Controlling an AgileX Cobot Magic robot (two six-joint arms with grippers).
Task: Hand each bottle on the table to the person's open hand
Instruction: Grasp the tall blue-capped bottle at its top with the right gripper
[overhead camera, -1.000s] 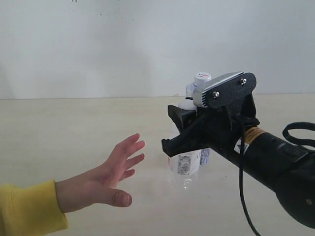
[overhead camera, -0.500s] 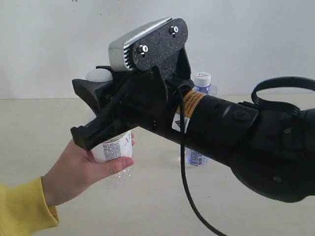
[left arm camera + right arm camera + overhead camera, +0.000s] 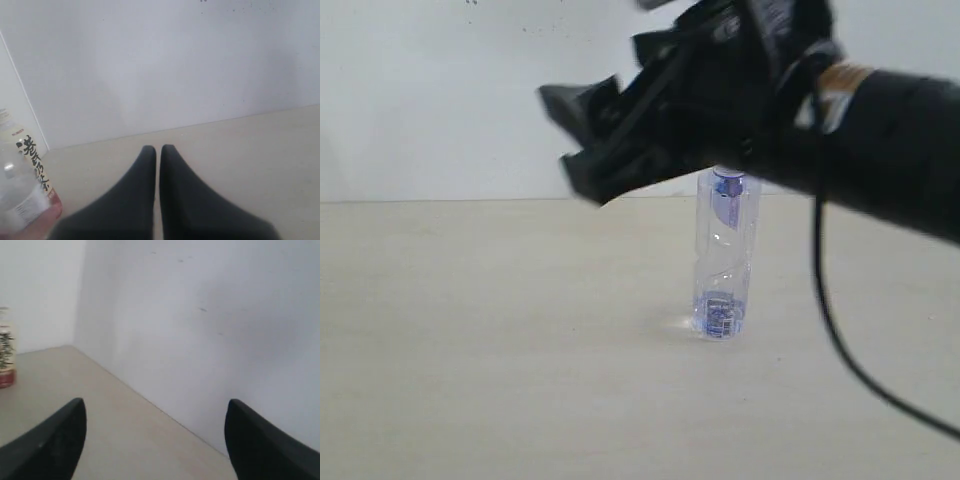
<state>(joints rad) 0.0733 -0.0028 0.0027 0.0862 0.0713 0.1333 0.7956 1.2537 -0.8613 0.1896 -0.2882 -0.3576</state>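
Bluish clear plastic marks the taller bottle (image 3: 725, 265), which you see upright on the desk (image 3: 470, 340), its cap partly behind your right arm (image 3: 880, 130); the right jaws are raised above cap height, blurred, spread wide with nothing between them; the left jaws are pressed together, empty; the pale yellow tea bottle (image 3: 31, 167) stands upright on the desk near them.

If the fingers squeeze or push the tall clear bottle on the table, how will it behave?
The tall clear bottle is narrow and upright on the table, so a high side push would probably tip it. No liquid shows inside, so it is likely light. Its clear plastic wall may dent or slip under a hard squeeze.
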